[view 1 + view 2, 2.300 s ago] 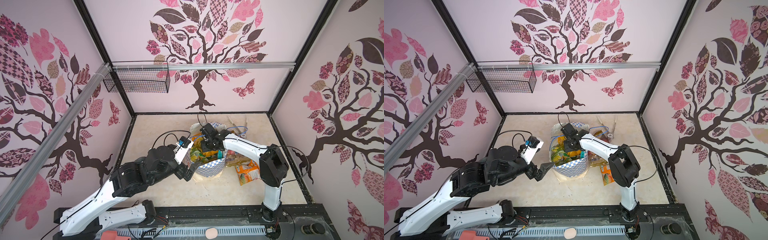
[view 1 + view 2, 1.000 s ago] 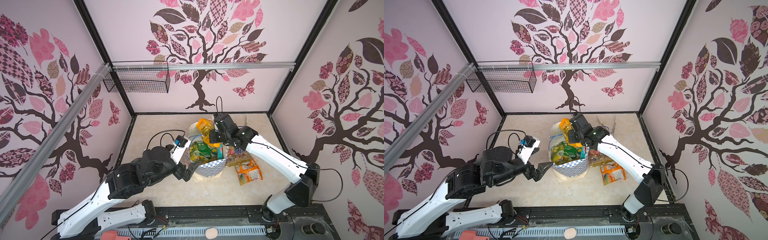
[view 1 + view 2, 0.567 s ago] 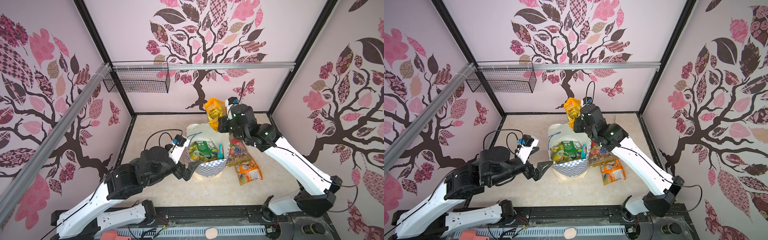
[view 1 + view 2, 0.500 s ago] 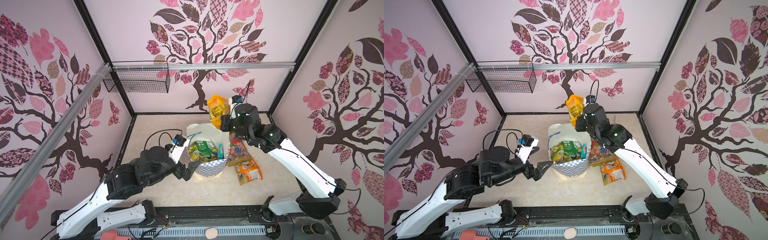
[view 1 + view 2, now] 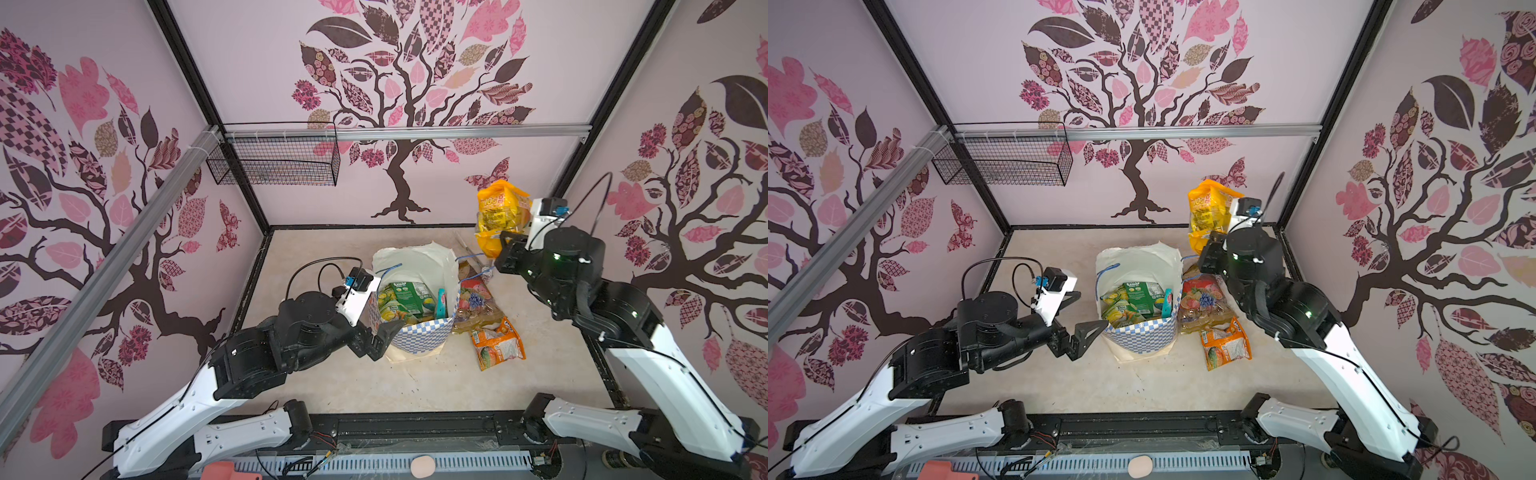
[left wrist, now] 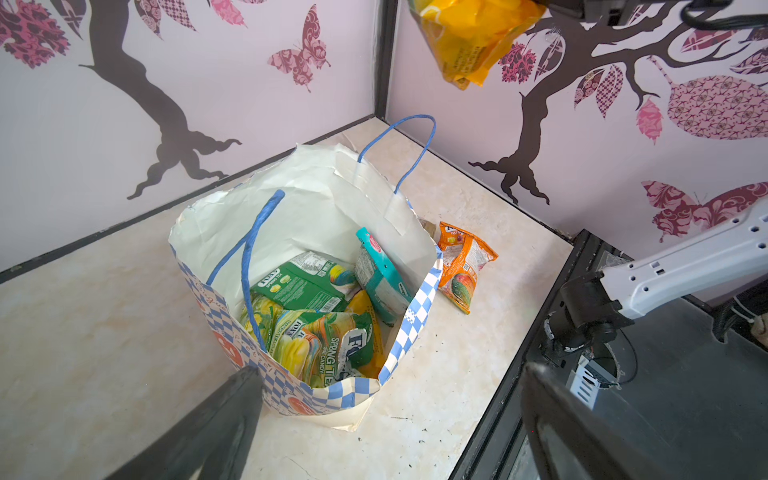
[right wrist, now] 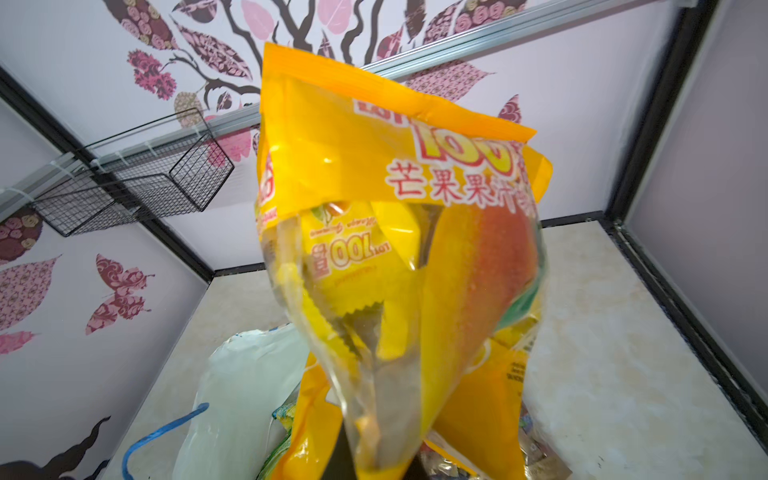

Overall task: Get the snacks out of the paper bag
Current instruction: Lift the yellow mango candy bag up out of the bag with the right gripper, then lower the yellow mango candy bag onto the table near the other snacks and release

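Right gripper: jaws clamped on the lower edge of the yellow packet, which is held aloft at 1 o'clock of the paper bag, clear of it.

Left gripper: jaws wide, holding nothing, at the bag's 8 o'clock corner; contact cannot be told.

Green packet and teal packet are inside the bag. Red packet and orange packet lie on the table at 3 to 4 o'clock.

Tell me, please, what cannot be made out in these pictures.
- Right gripper: right wrist view, fingertips covered by the yellow packet it grips.
- Paper bag bottom: left wrist view, buried under green packets.
- Red packet: seen in both top views, hidden in the left wrist view behind the bag's wall.
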Available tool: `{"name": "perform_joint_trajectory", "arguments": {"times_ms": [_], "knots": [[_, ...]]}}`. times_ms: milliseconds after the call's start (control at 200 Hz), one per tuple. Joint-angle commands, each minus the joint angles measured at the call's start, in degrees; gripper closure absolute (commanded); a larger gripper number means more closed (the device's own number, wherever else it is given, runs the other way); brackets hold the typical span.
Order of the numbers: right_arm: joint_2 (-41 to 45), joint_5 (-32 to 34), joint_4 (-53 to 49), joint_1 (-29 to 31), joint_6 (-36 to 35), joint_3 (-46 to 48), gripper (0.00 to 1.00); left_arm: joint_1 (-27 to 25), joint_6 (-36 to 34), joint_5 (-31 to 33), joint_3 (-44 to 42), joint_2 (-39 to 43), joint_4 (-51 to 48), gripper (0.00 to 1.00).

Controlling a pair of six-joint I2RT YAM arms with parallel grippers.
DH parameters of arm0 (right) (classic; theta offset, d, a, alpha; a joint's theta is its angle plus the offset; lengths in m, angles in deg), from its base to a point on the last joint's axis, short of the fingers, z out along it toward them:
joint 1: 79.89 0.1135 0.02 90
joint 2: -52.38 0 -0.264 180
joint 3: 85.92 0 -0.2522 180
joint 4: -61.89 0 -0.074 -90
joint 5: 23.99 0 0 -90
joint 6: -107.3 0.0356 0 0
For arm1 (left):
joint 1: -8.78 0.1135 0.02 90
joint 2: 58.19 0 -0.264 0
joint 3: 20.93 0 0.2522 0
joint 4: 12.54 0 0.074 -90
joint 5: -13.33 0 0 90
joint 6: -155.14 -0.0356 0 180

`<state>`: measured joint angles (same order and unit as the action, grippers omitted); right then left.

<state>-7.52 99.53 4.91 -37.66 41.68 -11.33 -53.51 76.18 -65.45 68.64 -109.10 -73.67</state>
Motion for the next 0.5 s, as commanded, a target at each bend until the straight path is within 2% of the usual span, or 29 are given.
{"name": "perform_joint_trajectory", "arguments": {"times_ms": [0,125,285,405,495], "knots": [[5.41,7.86,-3.15,-0.13,3.64,1.29,1.0,0.14,-1.8,-1.6,-0.06,-1.36,1.82,0.02],[10.58,8.93,-9.11,-0.12,9.51,6.81,1.0,0.14,-2.52,-2.66,0.37,-2.97,2.33,0.02],[15.71,6.65,-12.92,-0.1,17.66,16.81,1.0,0.14,-2.87,-4.27,0.71,-5.16,4.46,0.02],[18.35,2.13,-11.36,-0.12,21.75,26.09,1.0,0.07,-3.13,-5.1,1.9,-7.04,4.66,0.02],[19.13,-4.03,-7.11,-0.08,23.65,33.35,1.0,0.13,-3.12,-5.04,2.19,-7.53,4.65,0.02]]}}
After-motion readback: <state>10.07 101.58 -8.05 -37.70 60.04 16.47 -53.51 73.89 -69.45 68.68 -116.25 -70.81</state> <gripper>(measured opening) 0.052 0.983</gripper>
